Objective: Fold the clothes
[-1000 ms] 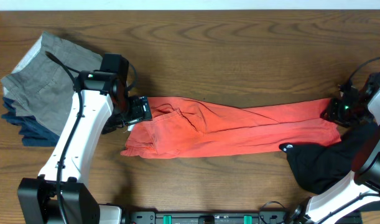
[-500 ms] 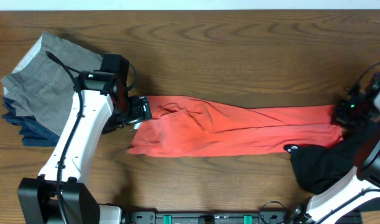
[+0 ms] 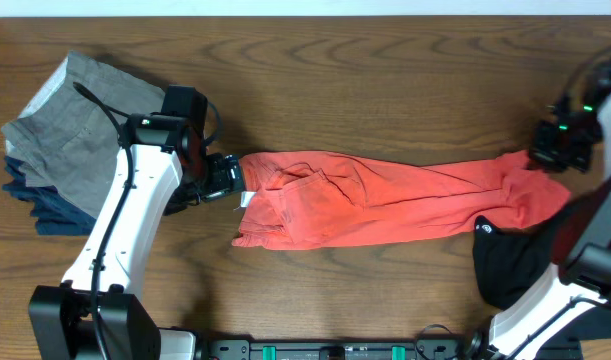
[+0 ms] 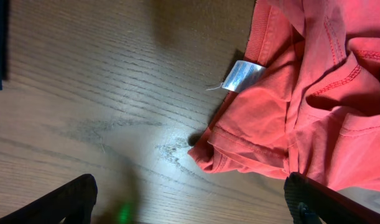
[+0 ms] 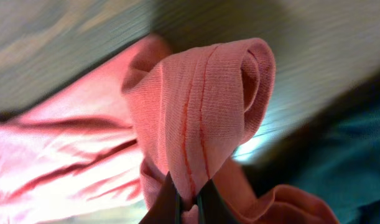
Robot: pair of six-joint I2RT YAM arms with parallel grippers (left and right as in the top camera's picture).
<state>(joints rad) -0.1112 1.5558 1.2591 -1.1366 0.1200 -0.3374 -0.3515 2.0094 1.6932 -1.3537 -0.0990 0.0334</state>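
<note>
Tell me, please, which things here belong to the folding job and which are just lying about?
Job: coral-red T-shirt, pinched by the right gripper; black garment, crumpled beside it.
Lying about: grey garment stacked on navy garment at far left, apparently already folded.

coral-red T-shirt (image 3: 385, 200), black garment (image 3: 515, 270) (white logo (image 3: 484, 228))

Overhead: light even, fairly bright, from above; table (image 3: 385, 80) grain sharp; soft short shadow beside my left arm (image 3: 125, 230); pale washed-out strip along the top edge.
Left wrist: upper wood dim, whitish sheen low centre; coral shirt (image 4: 314, 93) crisp, stitching readable; my left fingers (image 4: 53, 200) dark and blurred in the bottom corners.
Right wrist: shirt fold sharp, knit visible; lower-left cloth overexposed; wood smeared, glare at right; black garment (image 5: 339, 143) unfocused; my right fingers (image 5: 160, 208) dark silhouettes.
</note>
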